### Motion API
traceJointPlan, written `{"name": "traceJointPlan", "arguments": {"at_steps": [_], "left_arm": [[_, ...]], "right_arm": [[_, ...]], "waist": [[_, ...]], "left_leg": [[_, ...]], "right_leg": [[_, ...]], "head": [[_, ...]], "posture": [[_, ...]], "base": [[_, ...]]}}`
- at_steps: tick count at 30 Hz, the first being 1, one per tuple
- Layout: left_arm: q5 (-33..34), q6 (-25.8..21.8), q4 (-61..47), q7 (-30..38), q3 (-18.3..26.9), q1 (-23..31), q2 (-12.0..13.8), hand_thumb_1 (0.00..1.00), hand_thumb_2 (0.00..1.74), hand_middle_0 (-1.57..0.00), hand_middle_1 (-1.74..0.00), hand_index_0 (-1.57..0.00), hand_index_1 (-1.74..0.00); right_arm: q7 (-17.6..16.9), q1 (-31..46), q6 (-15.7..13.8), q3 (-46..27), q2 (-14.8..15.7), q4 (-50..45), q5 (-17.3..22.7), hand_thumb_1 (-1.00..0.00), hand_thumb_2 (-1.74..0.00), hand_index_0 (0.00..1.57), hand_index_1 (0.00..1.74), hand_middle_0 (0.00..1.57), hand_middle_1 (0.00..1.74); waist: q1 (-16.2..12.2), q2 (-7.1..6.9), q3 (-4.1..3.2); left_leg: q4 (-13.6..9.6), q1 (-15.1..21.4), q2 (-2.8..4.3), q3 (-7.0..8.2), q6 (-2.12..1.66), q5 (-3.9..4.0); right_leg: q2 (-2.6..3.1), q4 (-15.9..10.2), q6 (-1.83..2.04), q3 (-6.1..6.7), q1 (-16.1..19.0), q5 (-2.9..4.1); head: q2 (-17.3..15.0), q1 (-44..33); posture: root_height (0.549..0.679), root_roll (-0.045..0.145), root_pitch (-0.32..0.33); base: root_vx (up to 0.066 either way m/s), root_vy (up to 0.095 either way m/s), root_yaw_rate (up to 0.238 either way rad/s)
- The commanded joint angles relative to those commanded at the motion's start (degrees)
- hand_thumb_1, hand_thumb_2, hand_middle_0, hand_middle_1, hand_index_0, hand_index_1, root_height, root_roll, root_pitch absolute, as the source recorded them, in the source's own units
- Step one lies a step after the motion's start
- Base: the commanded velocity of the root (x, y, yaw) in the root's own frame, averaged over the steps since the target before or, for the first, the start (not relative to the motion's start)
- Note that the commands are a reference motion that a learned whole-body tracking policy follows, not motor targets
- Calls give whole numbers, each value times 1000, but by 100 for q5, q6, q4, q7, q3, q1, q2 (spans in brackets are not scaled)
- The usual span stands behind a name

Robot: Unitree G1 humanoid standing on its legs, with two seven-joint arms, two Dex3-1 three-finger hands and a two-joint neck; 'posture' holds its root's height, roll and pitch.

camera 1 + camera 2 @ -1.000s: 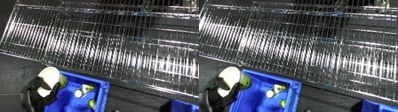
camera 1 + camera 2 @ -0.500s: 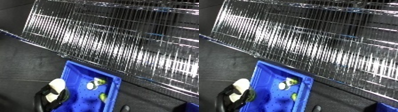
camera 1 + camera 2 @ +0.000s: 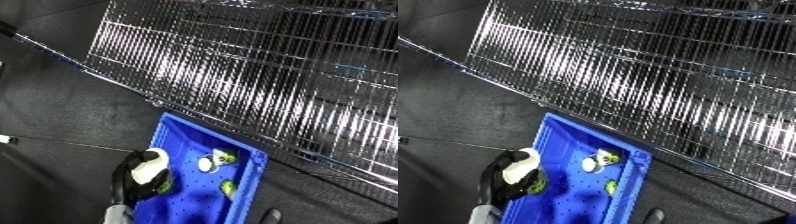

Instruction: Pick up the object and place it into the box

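One left hand curled round a half-hidden pale object, over blue bin.

- We see the bin on the floor, just before the wire shelf.
- Our left hand holds the bottle over the bin's left side.
- Three small items lie inside, to its right.

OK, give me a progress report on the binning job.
Done: three objects already lie inside the blue bin. In hand: the left hand is curled round a white and green object, held over the bin's left edge. Left: letting it go into the bin. The right hand barely shows at the lower edge.
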Motion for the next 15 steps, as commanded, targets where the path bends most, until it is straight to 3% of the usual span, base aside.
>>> {"name": "traceJointPlan", "arguments": {"at_steps": [4, 15], "left_arm": [[24, 122, 176, -115, -18, -17, -7, 0, 0, 0, 0, 0, 0], [10, 423, 446, -323, -156, 50, -96, 0, 0, 0, 0, 0, 0]], "right_arm": [[13, -15, 76, -2, 2, 15, -11, 0, 0, 0, 0, 0, 0], [21, -36, 145, 7, 0, -2, -7, 0, 0, 0, 0, 0, 0]], "waist": [[-20, 8, 0], [-66, 60, 0]], "left_leg": [[-20, 41, -9, 10, 7, -11], [36, 31, -47, 42, 32, -63]], "right_leg": [[6, -60, 4, 18, 36, 15], [2, -125, 31, 52, 38, 61]], "head": [[-5, 31], [29, 150]], "posture": [[654, 32, 79], [655, 30, 81]], "base": [[3, 8, -33], [0, 5, -34]]}}
